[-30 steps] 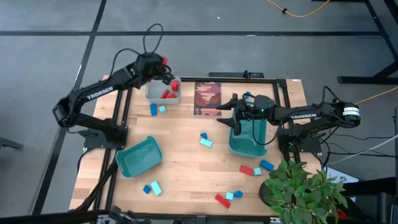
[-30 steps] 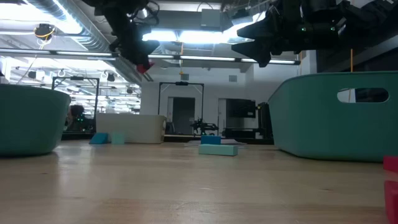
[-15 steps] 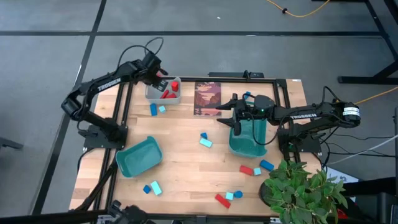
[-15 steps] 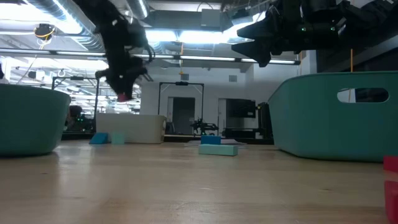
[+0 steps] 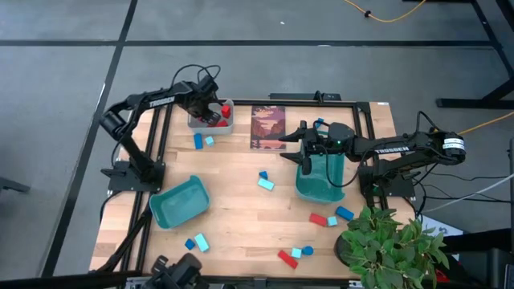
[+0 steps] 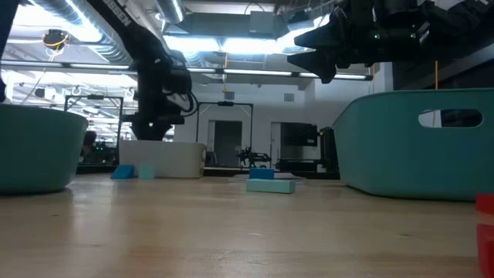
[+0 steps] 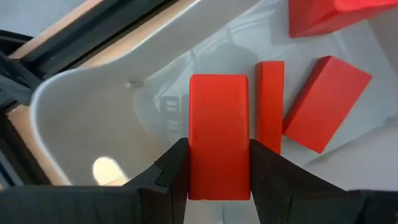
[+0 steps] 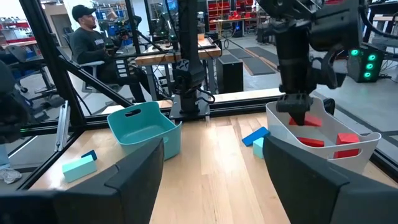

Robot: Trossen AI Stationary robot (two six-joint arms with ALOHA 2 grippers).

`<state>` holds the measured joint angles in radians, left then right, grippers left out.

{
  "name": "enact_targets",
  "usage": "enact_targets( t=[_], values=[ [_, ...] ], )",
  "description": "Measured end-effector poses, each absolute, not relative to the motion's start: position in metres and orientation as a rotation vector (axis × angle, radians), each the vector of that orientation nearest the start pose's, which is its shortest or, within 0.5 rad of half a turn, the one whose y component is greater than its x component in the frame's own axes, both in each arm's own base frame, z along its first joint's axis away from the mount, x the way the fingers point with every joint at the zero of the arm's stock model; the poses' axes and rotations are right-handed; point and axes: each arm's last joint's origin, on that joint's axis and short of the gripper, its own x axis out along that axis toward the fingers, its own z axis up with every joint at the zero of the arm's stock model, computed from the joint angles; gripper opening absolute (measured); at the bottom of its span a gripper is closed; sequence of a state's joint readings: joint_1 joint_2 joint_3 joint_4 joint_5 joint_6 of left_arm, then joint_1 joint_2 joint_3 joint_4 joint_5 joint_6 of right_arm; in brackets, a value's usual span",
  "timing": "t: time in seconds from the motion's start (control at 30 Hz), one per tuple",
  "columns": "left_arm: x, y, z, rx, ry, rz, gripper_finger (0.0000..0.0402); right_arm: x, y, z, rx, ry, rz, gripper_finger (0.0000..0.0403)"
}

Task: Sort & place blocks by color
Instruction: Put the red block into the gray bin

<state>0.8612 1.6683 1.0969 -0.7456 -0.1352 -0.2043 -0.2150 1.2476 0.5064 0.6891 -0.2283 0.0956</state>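
Note:
My left gripper (image 5: 211,114) is down inside the grey bin (image 5: 226,127) at the table's back left, shut on a red block (image 7: 219,137). Other red blocks (image 7: 326,102) lie on the bin floor beside it. In the right wrist view the same gripper (image 8: 298,106) stands in that bin (image 8: 367,142). My right gripper (image 5: 295,146) hovers open over the far rim of the right teal bin (image 5: 321,189), holding nothing. Loose blocks lie around the table: blue (image 5: 197,141) and cyan (image 5: 210,140) near the grey bin, a pair mid-table (image 5: 266,184), and several at the front right (image 5: 319,218).
A second teal bin (image 5: 180,202) sits at the front left, with a blue and a cyan block (image 5: 201,242) before it. A dark picture card (image 5: 268,127) lies at the back centre. A plant (image 5: 393,245) crowds the front right corner. A person (image 8: 87,37) sits beyond the table.
My left gripper has carried the red block from above the grey bin down into it. The right arm has not moved.

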Motion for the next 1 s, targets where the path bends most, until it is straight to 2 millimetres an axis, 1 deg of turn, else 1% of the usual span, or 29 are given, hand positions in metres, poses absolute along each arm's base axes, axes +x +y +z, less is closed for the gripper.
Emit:
enact_targets(
  t=[0.1,0.43,0.73,1.0],
  values=[
    [0.199,0.238,0.185,-0.655,1.218,0.975,0.0125,0.249,-0.048,0.228,0.107,0.052,0.011,0.0277],
    [0.202,0.239,0.176,-0.712,1.229,0.946,0.0126,0.249,-0.048,0.228,0.107,0.051,0.011,0.0277],
    [0.208,0.238,0.156,-0.739,1.286,0.911,0.0127,0.249,-0.048,0.228,0.108,0.052,0.011,0.0277],
    [0.213,0.238,0.158,-0.720,1.258,0.905,0.0128,0.249,-0.048,0.227,0.109,0.057,0.011,0.0277]
  ],
)
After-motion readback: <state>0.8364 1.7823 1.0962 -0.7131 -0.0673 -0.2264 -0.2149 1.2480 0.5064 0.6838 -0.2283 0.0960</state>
